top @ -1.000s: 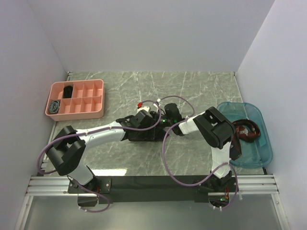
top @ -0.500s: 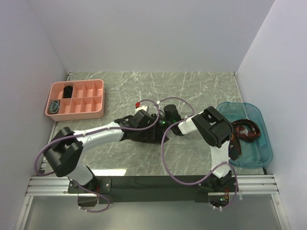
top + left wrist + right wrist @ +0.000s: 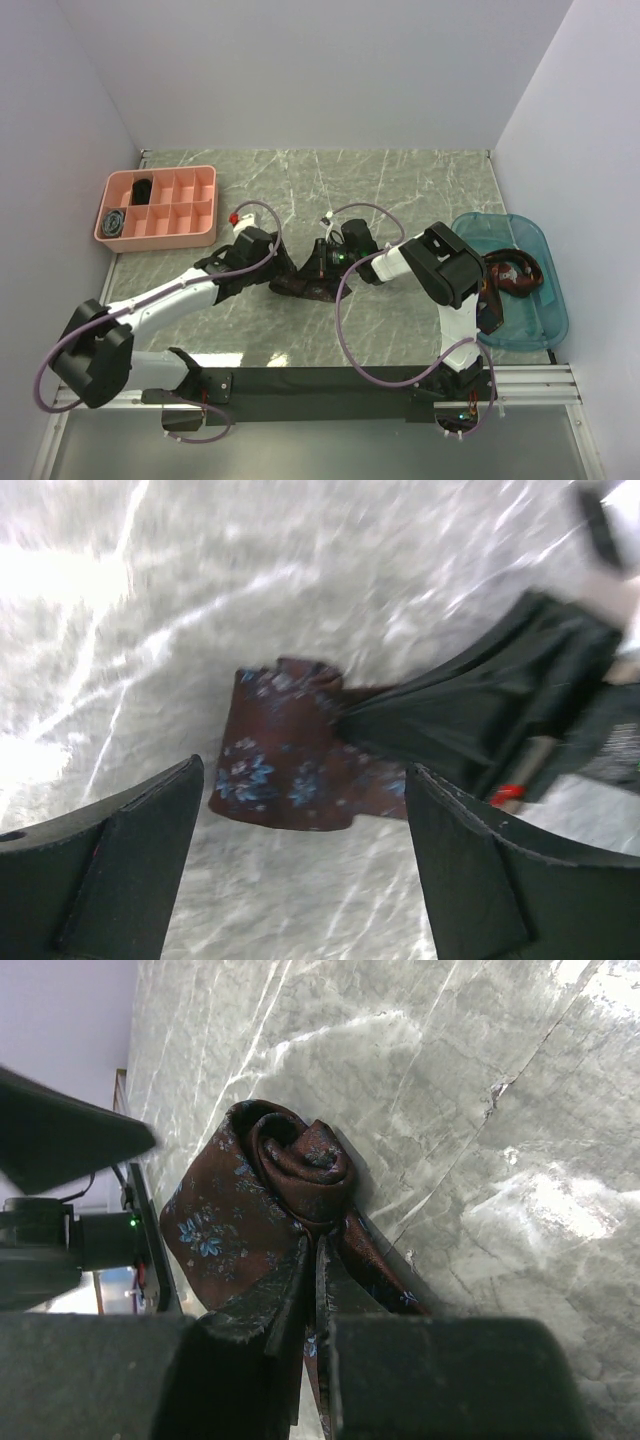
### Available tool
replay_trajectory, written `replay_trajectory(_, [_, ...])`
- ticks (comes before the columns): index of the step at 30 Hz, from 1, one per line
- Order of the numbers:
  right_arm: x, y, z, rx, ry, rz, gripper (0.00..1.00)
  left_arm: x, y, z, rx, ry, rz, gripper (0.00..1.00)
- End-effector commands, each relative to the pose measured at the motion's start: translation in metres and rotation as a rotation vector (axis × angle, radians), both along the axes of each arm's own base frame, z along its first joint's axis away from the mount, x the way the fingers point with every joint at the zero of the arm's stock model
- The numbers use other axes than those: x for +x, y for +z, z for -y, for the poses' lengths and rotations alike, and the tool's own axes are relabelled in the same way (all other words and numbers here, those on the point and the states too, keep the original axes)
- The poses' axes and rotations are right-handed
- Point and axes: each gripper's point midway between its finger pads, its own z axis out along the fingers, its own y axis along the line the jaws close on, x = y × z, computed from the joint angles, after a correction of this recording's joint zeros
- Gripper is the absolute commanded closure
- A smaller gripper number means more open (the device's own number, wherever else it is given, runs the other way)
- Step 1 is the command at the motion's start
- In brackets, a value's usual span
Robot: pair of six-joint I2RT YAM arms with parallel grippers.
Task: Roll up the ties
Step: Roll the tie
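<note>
pink tray (image 3: pixel 203 214), black coil (image 3: pixel 143 189), teal bin (image 3: pixel 541 322), tie (image 3: pixel 516 271)

1. No word, number, brand or sign can be read in any view.
2. The tie (image 3: pixel 265 1210) shows only a blue flower print, no lettering.
3. The left wrist view is somewhat blurred but still shows the small flower print.
</note>
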Motion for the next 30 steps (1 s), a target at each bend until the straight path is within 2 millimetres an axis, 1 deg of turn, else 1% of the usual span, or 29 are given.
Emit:
replay_trajectory(1, [-0.015,-0.032,0.009,-0.088,0.004,-0.034,0.89,0.000,-0.014,0.009,-0.061,-0.044,-0.039,0.14])
replay_trajectory(6, [-0.015,-0.031,0.010,-0.090,0.003,-0.031,0.90,0.004,-0.024,0.011,-0.069,-0.042,-0.066,0.19])
replay_trajectory(7, [-0.015,-0.031,0.009,-0.091,0.006,-0.030,0.89,0.005,-0.028,0.010,-0.066,-0.042,-0.079,0.19])
replay_trajectory(9, [-0.015,-0.031,0.010,-0.094,0.004,-0.029,0.89,0.005,-0.029,0.014,-0.075,-0.055,-0.088,0.22])
replay_trajectory(13, [-0.015,-0.032,0.010,-0.095,0.002,-0.032,0.90,0.001,-0.042,0.014,-0.071,-0.055,-0.130,0.29])
replay_trajectory(15, [-0.014,-0.031,0.010,-0.096,0.001,-0.027,0.89,-0.001,-0.044,0.014,-0.071,-0.058,-0.140,0.33])
replay_trajectory(18, [-0.014,-0.031,0.010,-0.098,-0.001,-0.024,0.89,-0.003,-0.048,0.009,-0.069,-0.045,-0.148,0.35])
replay_trajectory(20, [-0.015,-0.032,0.010,-0.098,0.001,-0.026,0.89,-0.004,-0.052,0.002,-0.076,-0.025,-0.156,0.35])
replay_trajectory(23, [-0.014,-0.032,0.010,-0.097,0.002,-0.024,0.89,-0.002,-0.051,-0.005,-0.115,-0.009,-0.144,0.35])
replay_trajectory(27, [-0.014,-0.032,0.011,-0.099,0.001,-0.023,0.89,-0.006,-0.052,-0.002,-0.178,-0.032,-0.152,0.35])
replay_trajectory(28, [-0.014,-0.032,0.011,-0.099,0.001,-0.025,0.89,-0.002,-0.050,0.000,-0.204,-0.038,-0.128,0.35])
replay_trajectory(29, [-0.016,-0.032,0.010,-0.099,0.003,-0.028,0.89,-0.003,-0.049,0.003,-0.226,-0.053,-0.131,0.35])
replay_trajectory(30, [-0.015,-0.033,0.011,-0.099,0.002,-0.026,0.89,-0.005,-0.052,0.002,-0.236,-0.050,-0.138,0.36])
